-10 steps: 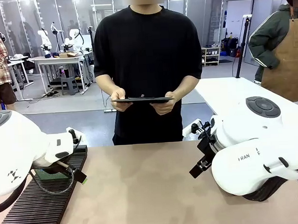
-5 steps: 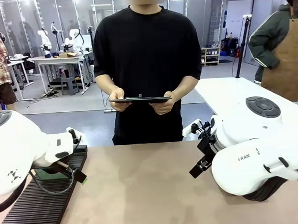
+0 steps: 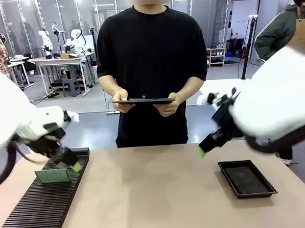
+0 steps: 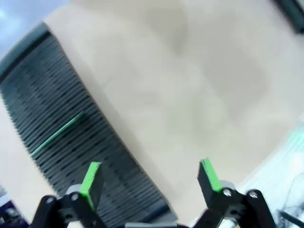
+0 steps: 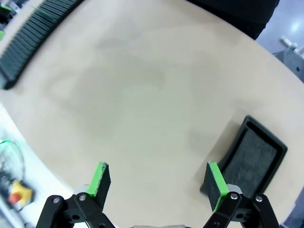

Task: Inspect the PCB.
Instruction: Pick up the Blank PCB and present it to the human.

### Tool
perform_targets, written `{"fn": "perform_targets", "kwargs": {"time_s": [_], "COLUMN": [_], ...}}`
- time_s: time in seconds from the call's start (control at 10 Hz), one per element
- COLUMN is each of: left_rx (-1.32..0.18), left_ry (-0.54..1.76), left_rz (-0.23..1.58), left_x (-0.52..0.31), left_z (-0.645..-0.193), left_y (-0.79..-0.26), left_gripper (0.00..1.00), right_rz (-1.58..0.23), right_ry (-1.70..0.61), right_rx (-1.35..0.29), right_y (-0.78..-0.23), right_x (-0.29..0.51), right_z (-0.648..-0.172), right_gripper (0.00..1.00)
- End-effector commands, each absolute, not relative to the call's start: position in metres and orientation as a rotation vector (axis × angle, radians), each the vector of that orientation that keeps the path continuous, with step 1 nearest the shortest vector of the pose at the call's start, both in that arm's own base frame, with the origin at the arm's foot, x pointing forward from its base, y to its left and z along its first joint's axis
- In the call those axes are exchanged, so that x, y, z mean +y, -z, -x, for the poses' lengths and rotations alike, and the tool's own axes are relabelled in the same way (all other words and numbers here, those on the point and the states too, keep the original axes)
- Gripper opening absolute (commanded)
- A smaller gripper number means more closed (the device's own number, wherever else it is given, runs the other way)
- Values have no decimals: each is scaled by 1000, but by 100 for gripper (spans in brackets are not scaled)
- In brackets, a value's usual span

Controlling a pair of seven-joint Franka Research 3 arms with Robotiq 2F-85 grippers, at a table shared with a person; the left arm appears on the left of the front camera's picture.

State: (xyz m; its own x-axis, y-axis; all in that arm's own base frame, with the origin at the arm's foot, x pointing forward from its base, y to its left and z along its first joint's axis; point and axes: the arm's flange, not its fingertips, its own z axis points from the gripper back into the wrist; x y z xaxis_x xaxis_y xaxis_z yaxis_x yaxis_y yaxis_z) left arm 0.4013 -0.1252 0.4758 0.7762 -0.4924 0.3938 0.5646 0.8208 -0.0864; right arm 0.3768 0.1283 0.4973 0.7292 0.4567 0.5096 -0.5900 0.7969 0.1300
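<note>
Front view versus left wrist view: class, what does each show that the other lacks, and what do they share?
Front view adds: a person holding a dark clipboard, and the PCB's speckled face. Left wrist view adds: both green pads of the robot's left hand, set wide apart, and the PCB edge-on as a thin green line. Shared: the PCB standing in the black slotted rack on the tan table.
</note>
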Motion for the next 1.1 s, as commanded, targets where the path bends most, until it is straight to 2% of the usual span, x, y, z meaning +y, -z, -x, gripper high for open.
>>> {"fn": "perform_targets", "kwargs": {"time_s": [0.0,0.4,0.8,1.0], "left_rx": [-292,-418,-523,-588], "left_ry": [519,311,122,80], "left_rz": [430,855,896,899], "left_x": [-75,38,111,122], "left_z": [-389,-323,-265,-248], "left_y": [-532,-582,-569,-562], "left_gripper": [100,100,100,100], "right_rz": [-443,-774,-829,-827], "right_ry": [-527,-308,-104,-82], "right_rx": [-383,-440,-571,-604], "right_y": [-540,-568,-555,-552], "right_x": [69,-35,-97,-101], "right_z": [-365,-292,-226,-214], "right_gripper": [100,100,100,100]}}
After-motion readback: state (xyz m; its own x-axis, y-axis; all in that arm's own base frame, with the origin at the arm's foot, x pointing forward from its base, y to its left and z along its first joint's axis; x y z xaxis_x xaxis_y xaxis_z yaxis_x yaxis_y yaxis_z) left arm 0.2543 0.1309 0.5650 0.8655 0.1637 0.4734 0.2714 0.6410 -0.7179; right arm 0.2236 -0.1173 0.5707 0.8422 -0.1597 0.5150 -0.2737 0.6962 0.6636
